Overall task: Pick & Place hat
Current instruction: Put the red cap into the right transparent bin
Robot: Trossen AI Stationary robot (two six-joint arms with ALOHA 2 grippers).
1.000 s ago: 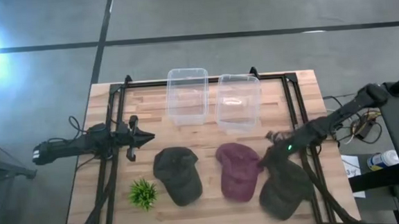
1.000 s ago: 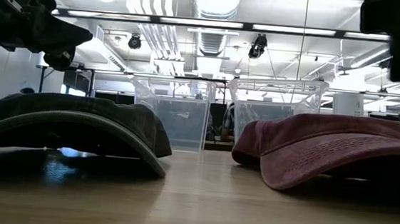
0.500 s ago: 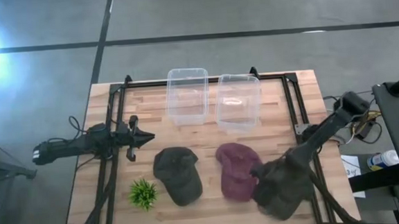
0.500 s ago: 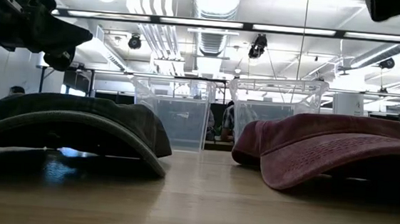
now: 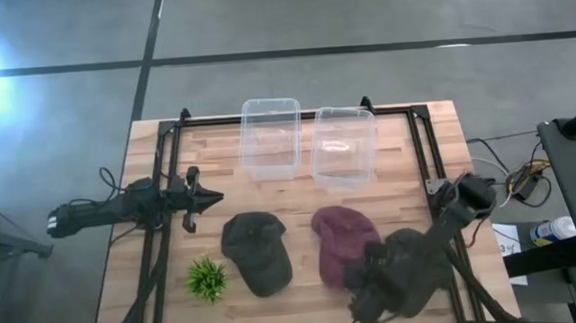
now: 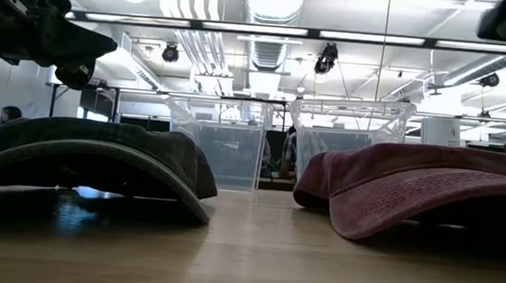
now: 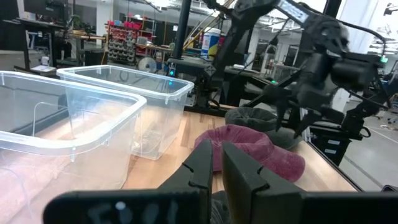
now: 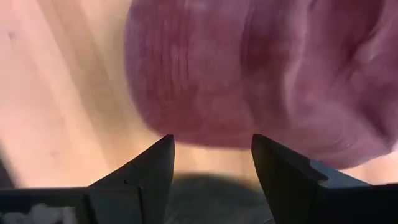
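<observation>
Three caps lie crown up on the wooden table: a dark green one [image 5: 256, 252], a maroon one [image 5: 341, 240] and an olive one [image 5: 417, 264], partly under my right arm. My right gripper [image 5: 361, 285] hovers open above the table's near edge, between the maroon and olive caps. In its wrist view its fingers [image 8: 211, 163] stand apart by the maroon cap's edge [image 8: 249, 68], clear of it. My left gripper [image 5: 208, 197] waits shut above the table's left side, and its own view shows the shut fingers [image 7: 213, 163]. The low view shows the dark green cap [image 6: 89, 160] and the maroon cap [image 6: 412, 186].
Two clear plastic bins [image 5: 270, 138] [image 5: 344, 145] stand side by side near the far edge. A small green plant [image 5: 207, 279] sits at the near left, beside the dark green cap. Bare wood lies between the bins and the caps.
My right arm has folded in and swung its gripper from beside the maroon cap's right side toward the table's near edge and a little left, passing over the olive cap. The caps have stayed in place.
</observation>
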